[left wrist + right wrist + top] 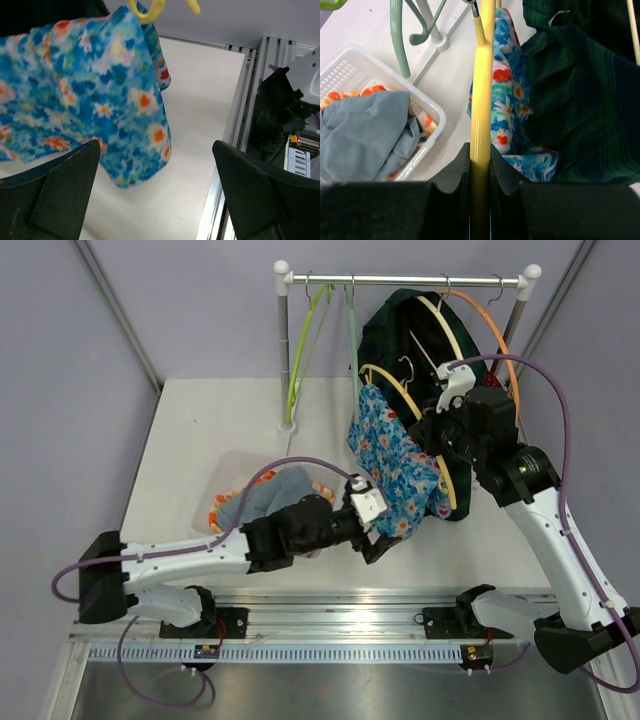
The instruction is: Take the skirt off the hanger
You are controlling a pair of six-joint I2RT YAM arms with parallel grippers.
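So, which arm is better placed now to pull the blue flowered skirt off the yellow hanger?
Left. The left pincer is open, and the blue flowered fabric skirt hangs just in front of it. The right pincer is shut on the yellow curved hanger, so it is not free.

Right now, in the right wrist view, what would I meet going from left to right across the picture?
White mesh plastic basket → yellow plastic hanger → blue floral fabric skirt → dark green plaid garment.
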